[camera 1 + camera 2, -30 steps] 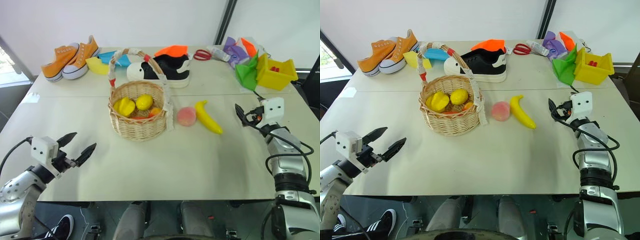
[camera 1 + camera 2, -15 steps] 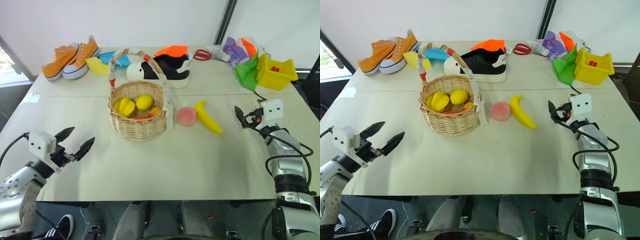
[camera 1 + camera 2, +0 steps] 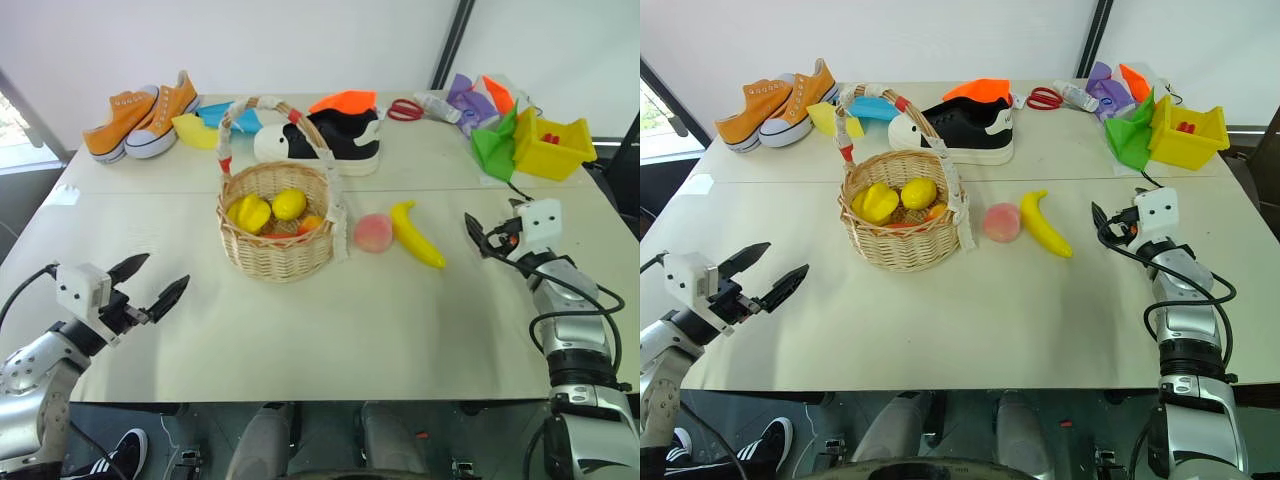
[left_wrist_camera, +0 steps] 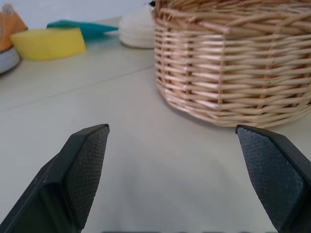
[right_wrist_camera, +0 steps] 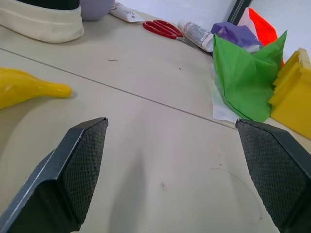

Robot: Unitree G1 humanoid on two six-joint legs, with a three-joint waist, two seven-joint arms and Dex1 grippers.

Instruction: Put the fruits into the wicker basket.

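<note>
The wicker basket [image 3: 275,250] stands mid-table with its wrapped handle arched over it and yellow pieces inside. Just right of it lie the pink-orange peach [image 3: 373,233] and the yellow banana [image 3: 414,234], side by side on the table. My left gripper [image 3: 149,283] hovers open and empty near the table's front left, pointing toward the basket [image 4: 233,73]. Right of the banana, my right gripper [image 3: 482,232] is open and empty too, and the banana's tip [image 5: 29,88] lies off to one side of its fingers.
Along the far edge sit orange sneakers [image 3: 140,116], a black-and-white shoe [image 3: 330,137], yellow and blue sponges [image 3: 200,125], red scissors [image 3: 404,108], coloured paper [image 3: 490,120] and a yellow plastic box [image 3: 550,145]. Bare tabletop lies in front of both grippers.
The left gripper has risen slightly. The right gripper has shifted a touch toward the banana. Fruits and basket have not moved.
</note>
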